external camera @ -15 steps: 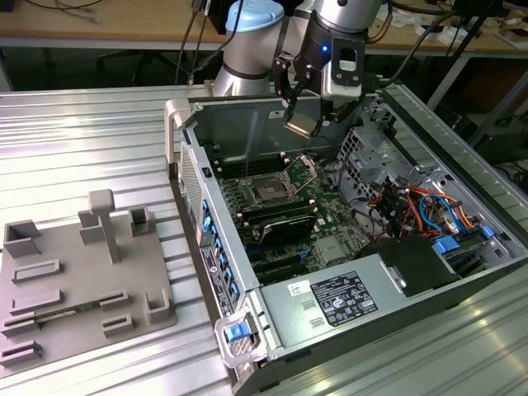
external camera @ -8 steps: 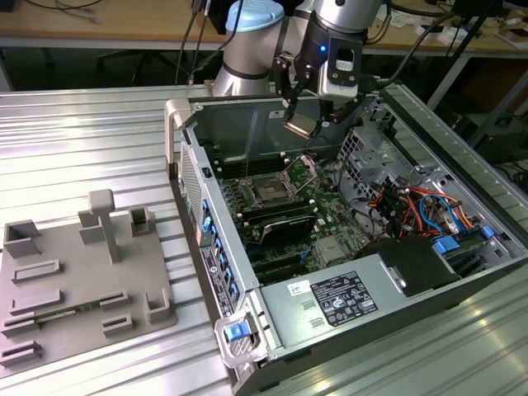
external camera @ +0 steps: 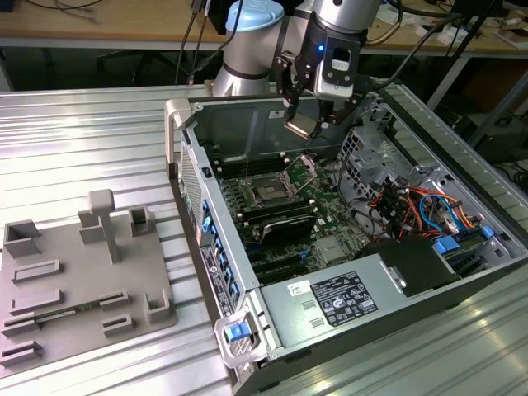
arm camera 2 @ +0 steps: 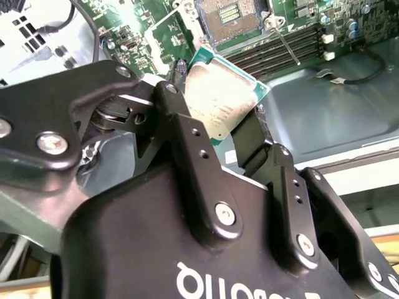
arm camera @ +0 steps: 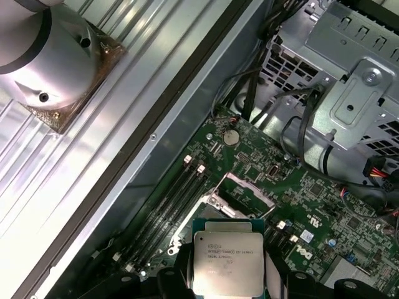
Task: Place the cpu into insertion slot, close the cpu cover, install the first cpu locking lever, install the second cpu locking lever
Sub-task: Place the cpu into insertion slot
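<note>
My gripper hangs above the open computer case, shut on the cpu. In the second wrist view the cpu sits tilted between the two black fingers, its silver top face showing. The first wrist view has the cpu directly over the green board. The insertion slot lies below and toward the exterior view's left of the gripper, with nothing in it. It appears again, dark and square, in the second wrist view. The cpu cover stands raised beside the slot, and the first wrist view shows its silver frame too.
A metal drive cage and coloured cables crowd the case at the exterior view's right. Long black memory slots run beside the socket. A grey fixture tray lies on the ribbed table at the left.
</note>
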{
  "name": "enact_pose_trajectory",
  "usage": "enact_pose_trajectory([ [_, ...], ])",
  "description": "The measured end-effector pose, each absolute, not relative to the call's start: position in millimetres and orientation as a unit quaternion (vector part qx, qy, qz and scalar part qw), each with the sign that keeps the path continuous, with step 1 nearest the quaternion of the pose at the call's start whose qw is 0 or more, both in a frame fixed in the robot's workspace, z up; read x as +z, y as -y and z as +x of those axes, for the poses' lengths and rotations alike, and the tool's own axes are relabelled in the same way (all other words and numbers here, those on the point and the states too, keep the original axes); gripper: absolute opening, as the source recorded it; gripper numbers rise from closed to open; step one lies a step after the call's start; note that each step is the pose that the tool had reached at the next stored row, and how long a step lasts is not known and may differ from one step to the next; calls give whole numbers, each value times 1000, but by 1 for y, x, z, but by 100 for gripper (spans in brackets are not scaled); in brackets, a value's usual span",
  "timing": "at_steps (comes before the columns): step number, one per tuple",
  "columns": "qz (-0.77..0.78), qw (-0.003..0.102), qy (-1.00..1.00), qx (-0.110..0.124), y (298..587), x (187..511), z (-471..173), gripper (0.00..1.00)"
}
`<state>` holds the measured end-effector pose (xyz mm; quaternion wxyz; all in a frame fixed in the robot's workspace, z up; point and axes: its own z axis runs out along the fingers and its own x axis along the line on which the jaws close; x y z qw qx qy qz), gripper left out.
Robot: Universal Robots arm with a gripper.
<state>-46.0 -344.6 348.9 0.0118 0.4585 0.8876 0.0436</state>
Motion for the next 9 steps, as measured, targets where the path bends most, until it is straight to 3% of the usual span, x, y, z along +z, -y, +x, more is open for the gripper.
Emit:
enact_pose_trajectory([
  [9,497,14,-866,43,345,348,-46,55],
])
